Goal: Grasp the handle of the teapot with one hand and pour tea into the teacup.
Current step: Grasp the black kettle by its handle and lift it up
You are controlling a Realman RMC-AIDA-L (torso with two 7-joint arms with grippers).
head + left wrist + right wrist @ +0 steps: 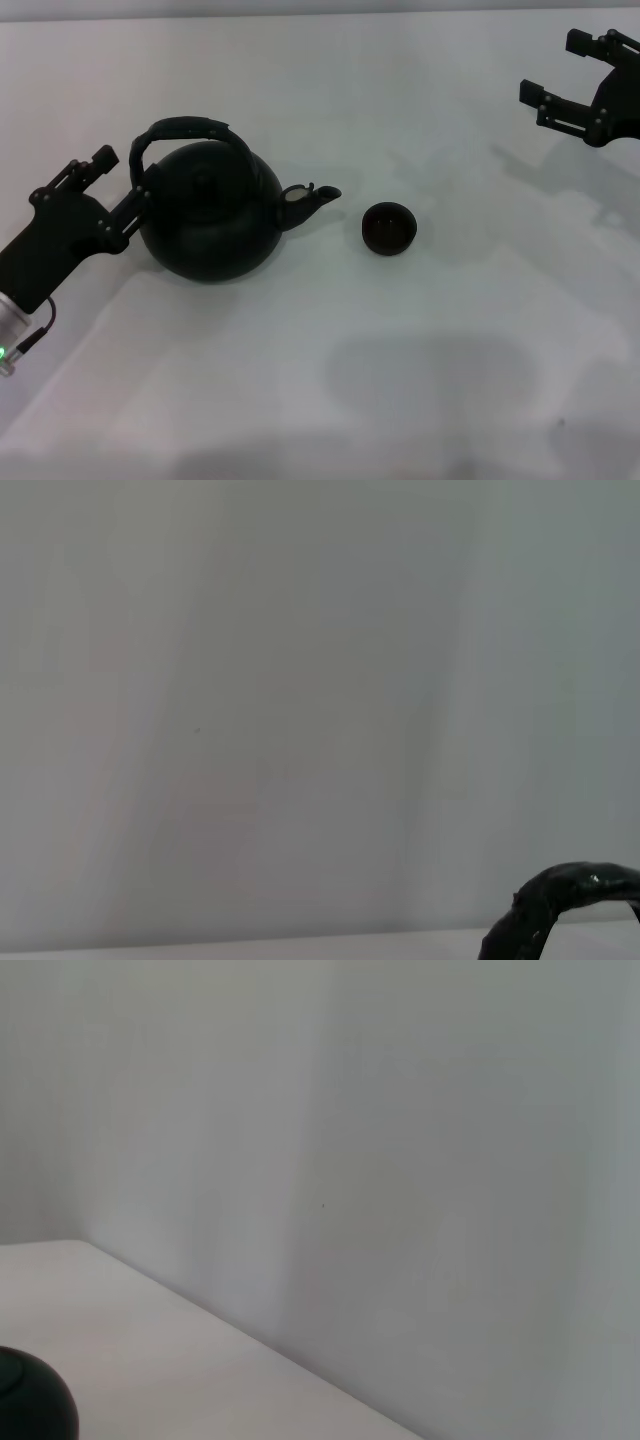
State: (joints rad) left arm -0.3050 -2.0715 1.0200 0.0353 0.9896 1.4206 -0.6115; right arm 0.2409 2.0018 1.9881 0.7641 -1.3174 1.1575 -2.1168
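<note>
The matte-black teapot [210,220] stands upright on the white table [320,380], left of centre, with its spout [312,197] pointing right toward the teacup [388,228]. The small dark teacup stands a short gap right of the spout. The arched handle [190,128] rises over the lid. A piece of it shows in the left wrist view [560,900]. My left gripper [122,180] is open at the teapot's left side, its fingers by the handle's left leg, holding nothing. My right gripper [557,70] is open and empty, raised at the far right, well away from the cup.
The white tabletop runs back to a plain pale wall [300,680]. A dark rounded shape [30,1405] shows low in the right wrist view; I cannot tell what it is. Nothing else stands on the table.
</note>
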